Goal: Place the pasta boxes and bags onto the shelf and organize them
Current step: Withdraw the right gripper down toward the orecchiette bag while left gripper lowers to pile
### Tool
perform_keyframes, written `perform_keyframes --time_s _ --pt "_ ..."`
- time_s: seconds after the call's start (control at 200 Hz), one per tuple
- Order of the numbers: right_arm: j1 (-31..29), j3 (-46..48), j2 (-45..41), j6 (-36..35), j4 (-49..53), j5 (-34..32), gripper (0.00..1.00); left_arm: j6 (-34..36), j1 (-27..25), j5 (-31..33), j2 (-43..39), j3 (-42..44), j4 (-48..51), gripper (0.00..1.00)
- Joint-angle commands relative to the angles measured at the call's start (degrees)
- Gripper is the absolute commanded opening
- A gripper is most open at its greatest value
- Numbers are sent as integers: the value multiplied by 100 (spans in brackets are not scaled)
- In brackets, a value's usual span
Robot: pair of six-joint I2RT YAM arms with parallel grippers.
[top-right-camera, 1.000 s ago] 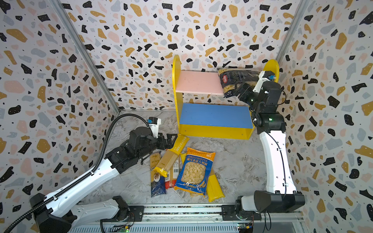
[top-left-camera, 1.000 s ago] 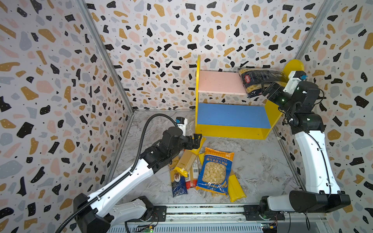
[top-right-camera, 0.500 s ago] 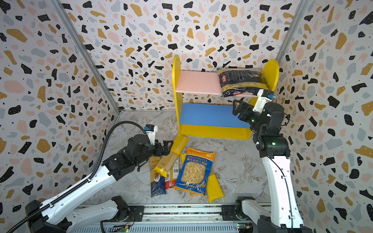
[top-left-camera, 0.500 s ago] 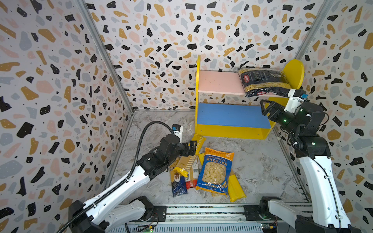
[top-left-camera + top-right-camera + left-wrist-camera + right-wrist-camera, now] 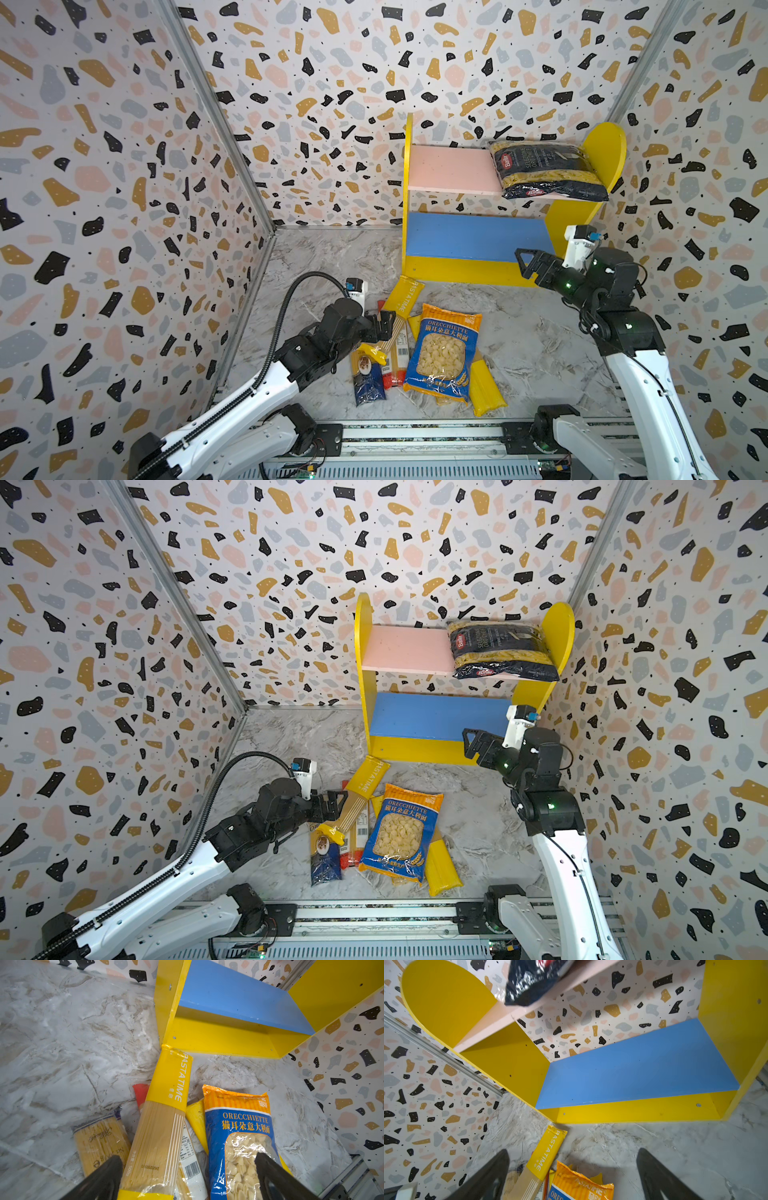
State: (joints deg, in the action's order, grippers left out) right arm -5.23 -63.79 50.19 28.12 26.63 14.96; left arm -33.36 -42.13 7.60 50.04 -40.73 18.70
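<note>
Barilla penne bag (image 5: 546,172): I see it lying on the pink upper board (image 5: 451,168) of the shelf (image 5: 469,272). It sits at the right end against the yellow side panel, with one corner over the front edge. It is in the same spot as a second ago, now with nothing touching it.
right hand (image 5: 525,262): a second ago it was up at the penne bag. It has since come down and away, and hangs in front of the right end of the blue lower board (image 5: 473,237), above the worktop (image 5: 540,340). The right wrist view shows it spread wide with nothing in it.
orecchiette bag (image 5: 442,353): flat on the pile in front of the shelf, overlapping a yellow spaghetti pack (image 5: 488,388) on its right. I see no shift since earlier.
Pastatime spaghetti pack (image 5: 401,303): slants across the pile, far end at the left front corner of the shelf base. I cannot tell whether it touches the base.
slim packs: the blue-ended pack (image 5: 368,382) and the red pack (image 5: 141,1093) lie left of the orecchiette bag, partly under the Pastatime pack.
left hand (image 5: 384,326): it has dropped closer to the pile than a second ago. In the left wrist view its fingers (image 5: 104,1176) are spread, one by the blue-ended pack and one over the orecchiette bag, with the Pastatime pack between them. It is not pinching anything, and I cannot make out any contact.
</note>
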Motion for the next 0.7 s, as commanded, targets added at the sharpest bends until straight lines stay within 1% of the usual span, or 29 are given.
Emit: perform_keyframes --time_s 0.0,0.22,0.36,0.456,0.551,0.696 --pt "-105 247 -306 -174 233 -216 96 -174 -14 35 -157 224 -44 100" --pt "-188 686 -618 -226 488 -269 96 -249 -41 98 -188 378 20 100" --pt "-271 1218 -790 -181 625 -352 96 -311 -76 96 -199 544 -30 100" --pt "-300 1636 -967 -91 583 -184 96 -394 -108 84 -211 729 -131 100" --pt "-445 2028 -1128 -25 596 -138 96 -512 -150 7 -220 964 -297 100" --pt "-655 2339 -1363 68 730 -138 95 -645 -279 -6 -184 1233 -504 99"
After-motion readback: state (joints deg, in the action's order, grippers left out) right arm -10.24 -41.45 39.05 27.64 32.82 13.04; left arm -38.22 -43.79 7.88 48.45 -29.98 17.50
